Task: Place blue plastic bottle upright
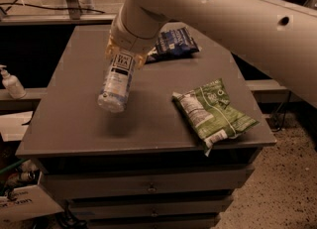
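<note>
The blue plastic bottle (116, 82) is clear with a white-and-blue label and hangs tilted above the left half of the grey table (74, 124), its base toward me and a shadow beneath it. My gripper (123, 54) holds the bottle's upper end from above, fingers closed around it; the cap is hidden by the gripper. The white arm stretches in from the upper right.
A green snack bag (213, 111) lies on the table's right front. A dark blue chip bag (176, 43) lies at the back behind the gripper. A white pump dispenser bottle (11, 82) stands on a shelf to the left, off the table. Drawers sit below the tabletop.
</note>
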`<action>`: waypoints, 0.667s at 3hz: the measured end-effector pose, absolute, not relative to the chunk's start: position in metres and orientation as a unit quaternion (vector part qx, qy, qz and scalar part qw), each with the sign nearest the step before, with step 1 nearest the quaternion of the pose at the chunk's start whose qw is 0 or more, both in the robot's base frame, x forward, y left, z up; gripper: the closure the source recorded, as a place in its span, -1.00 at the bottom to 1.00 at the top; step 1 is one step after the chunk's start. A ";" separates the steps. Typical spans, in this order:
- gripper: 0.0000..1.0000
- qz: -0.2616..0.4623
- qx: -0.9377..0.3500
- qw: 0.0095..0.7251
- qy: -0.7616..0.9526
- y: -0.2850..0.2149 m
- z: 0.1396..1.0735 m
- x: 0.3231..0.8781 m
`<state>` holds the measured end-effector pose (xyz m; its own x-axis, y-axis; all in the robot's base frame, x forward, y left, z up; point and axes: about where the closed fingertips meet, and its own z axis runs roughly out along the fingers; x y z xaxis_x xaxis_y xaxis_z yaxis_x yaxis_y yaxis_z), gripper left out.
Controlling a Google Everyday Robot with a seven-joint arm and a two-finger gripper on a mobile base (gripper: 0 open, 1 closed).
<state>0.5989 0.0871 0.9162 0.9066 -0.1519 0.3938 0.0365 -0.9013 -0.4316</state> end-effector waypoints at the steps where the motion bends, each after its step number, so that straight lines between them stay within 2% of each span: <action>1: 1.00 -0.226 -0.949 0.221 -0.006 0.091 0.920 0.604; 2: 1.00 -0.243 -0.939 0.235 -0.069 0.097 0.933 0.617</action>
<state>0.6174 0.0972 0.9330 0.8725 0.0147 0.4883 0.2430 -0.8802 -0.4076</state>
